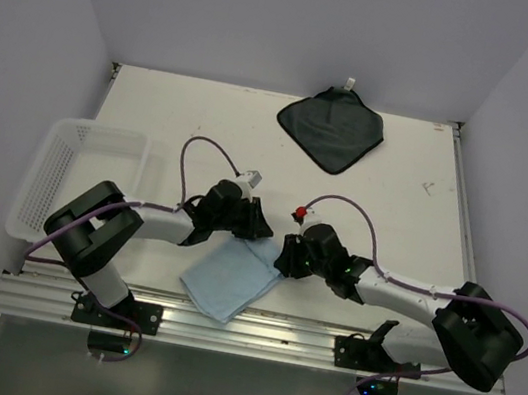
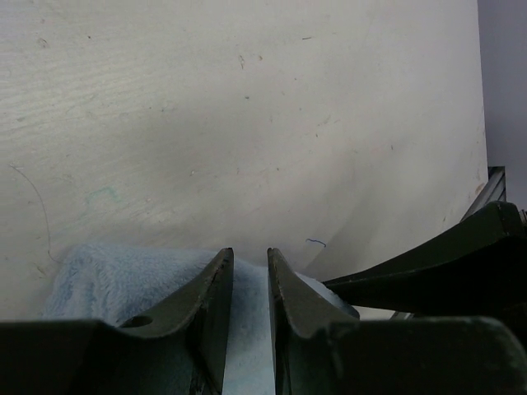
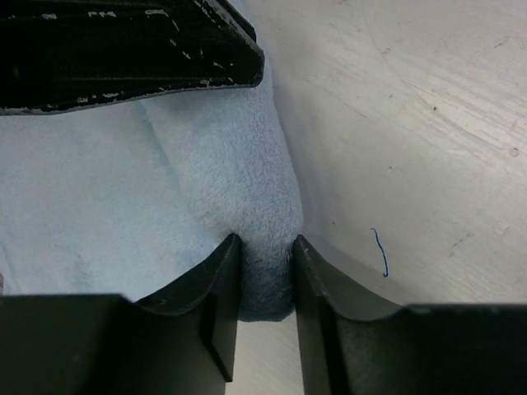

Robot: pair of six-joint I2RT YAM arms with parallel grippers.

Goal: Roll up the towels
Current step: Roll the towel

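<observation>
Light blue soft square cloth (image 1: 229, 285): plain, darker blue in the fold. Dark grey square cloth (image 1: 332, 126): plain, w/ small white tag (image 1: 347, 82). White plastic mesh basket (image 1: 72, 160): grid pattern. Off-white flat table top (image 1: 409, 242): dark specks, one short blue thread (image 3: 380, 251). Thin round cables (image 1: 205, 140): purple. Robot arms (image 1: 92, 225): black & white.

A light blue towel (image 1: 228, 281) is seen spread near the front of the worktop (image 1: 206, 117). The left claw (image 1: 257, 225) and right claw (image 1: 287, 255) are placed side by side at its far edge. A dark grey towel (image 1: 331, 128) is laid at the back, and a white mesh basket (image 1: 67, 165) is set on the left.
</observation>
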